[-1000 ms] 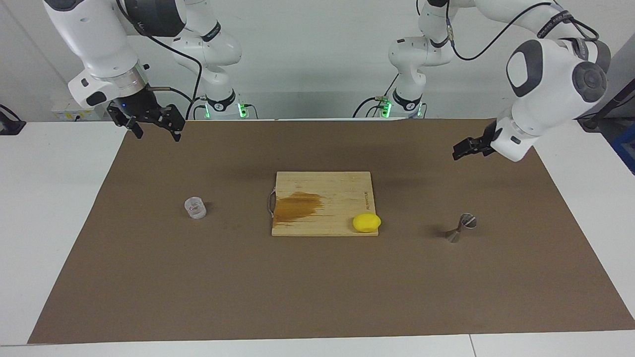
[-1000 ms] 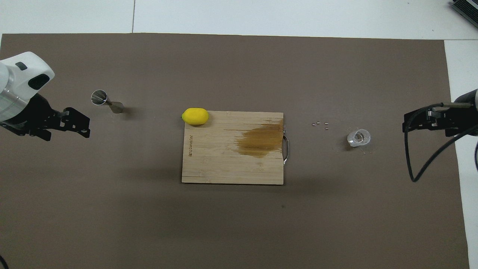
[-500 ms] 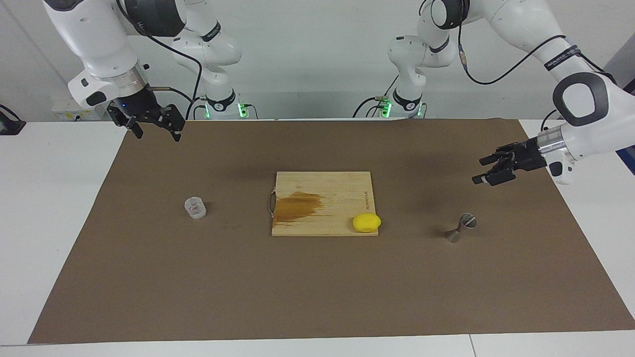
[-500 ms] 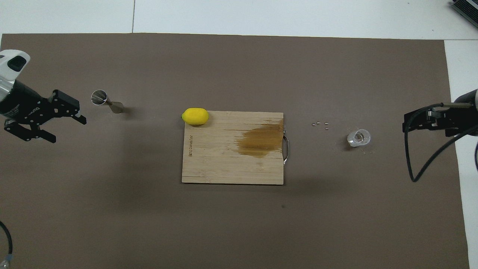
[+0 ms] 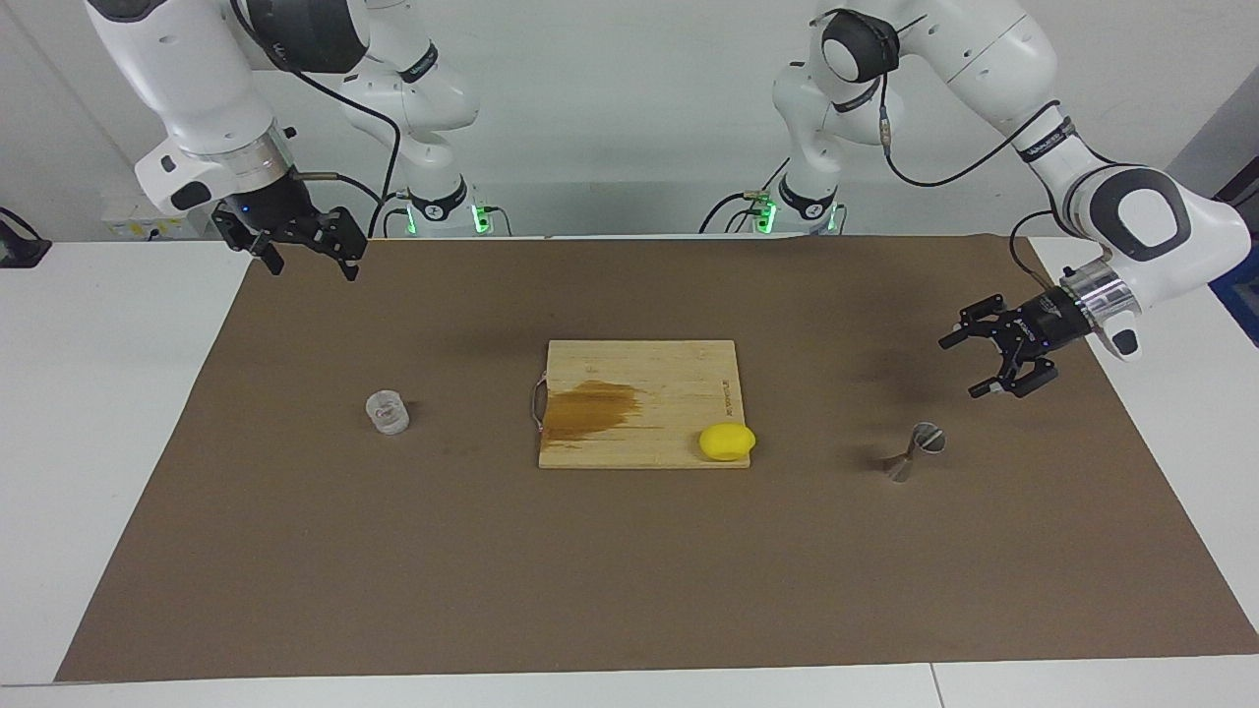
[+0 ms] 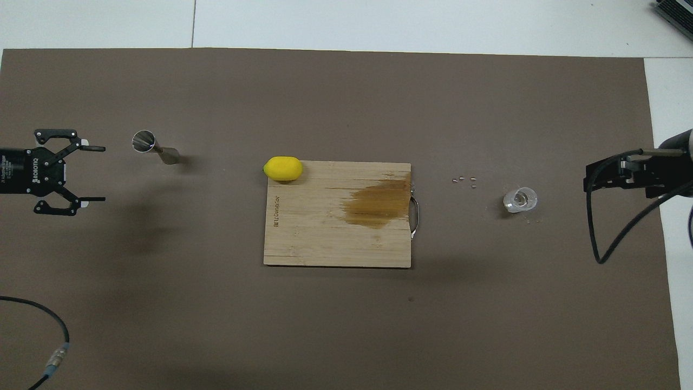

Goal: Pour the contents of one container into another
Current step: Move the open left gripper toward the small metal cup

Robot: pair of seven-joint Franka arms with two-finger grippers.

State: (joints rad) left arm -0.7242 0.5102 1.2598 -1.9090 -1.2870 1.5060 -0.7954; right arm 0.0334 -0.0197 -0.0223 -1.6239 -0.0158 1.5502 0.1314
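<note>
Left claw [image 5: 962, 366] spread, up near jigger [image 5: 913, 451]; right claw [image 5: 311, 267] spread, waiting well apart from glass cup [image 5: 388, 412].

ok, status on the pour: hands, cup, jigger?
Left hand open, in the air near the jigger, holding nothing. Right hand open, waiting over the mat's side edge. Glass cup untouched on the mat. Nothing in the way.

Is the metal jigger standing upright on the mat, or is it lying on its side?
Upright. The jigger stands on one cone, with its round open mouth on top, in both views. No pincer touches it.
</note>
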